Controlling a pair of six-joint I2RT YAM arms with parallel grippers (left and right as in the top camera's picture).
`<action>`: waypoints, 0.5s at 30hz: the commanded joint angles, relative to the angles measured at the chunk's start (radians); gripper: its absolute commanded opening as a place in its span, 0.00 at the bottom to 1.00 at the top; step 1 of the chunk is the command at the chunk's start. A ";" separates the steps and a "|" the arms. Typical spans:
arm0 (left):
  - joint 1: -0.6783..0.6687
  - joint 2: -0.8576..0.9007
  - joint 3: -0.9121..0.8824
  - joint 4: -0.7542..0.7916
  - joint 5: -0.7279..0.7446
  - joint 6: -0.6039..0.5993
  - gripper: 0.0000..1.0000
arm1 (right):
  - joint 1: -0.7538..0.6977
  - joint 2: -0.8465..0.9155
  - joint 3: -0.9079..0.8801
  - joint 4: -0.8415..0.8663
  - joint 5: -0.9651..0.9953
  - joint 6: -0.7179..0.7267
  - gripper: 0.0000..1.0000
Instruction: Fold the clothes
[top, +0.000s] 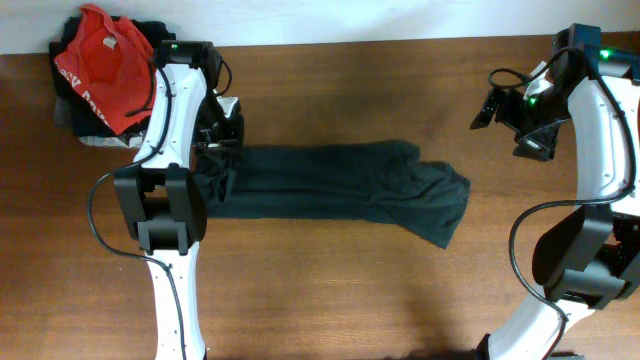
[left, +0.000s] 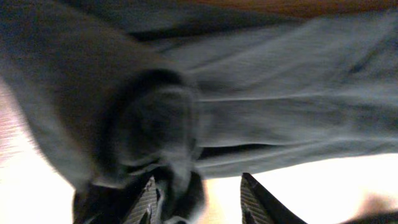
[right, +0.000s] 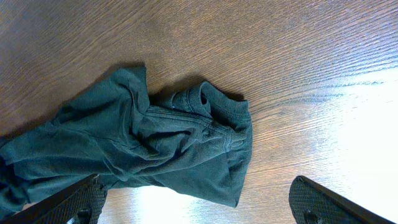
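Note:
The clothes are one dark, wrinkly garment stretched in a long band across the middle of the wooden table. My left gripper is at its left end. In the left wrist view the jaws stand apart, and a bunched fold of the clothes hangs against the inner side of the left finger, with bright table showing in the rest of the gap. My right gripper hovers off the garment's right end, wide open and empty. The clothes' crumpled right end lies below it.
A red T-shirt lies on a pile of dark and grey garments at the table's back left corner, close behind my left arm. Bare wood runs along the front of the table.

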 joint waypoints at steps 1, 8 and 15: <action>-0.026 0.004 0.019 -0.002 0.097 0.031 0.40 | 0.006 0.002 0.011 -0.001 0.004 0.001 0.99; -0.035 -0.010 0.108 -0.005 0.024 0.031 0.34 | 0.006 0.002 0.011 0.000 0.004 0.001 0.99; -0.006 -0.090 0.206 -0.005 -0.352 -0.025 0.45 | 0.006 0.002 0.011 -0.001 0.004 0.001 0.99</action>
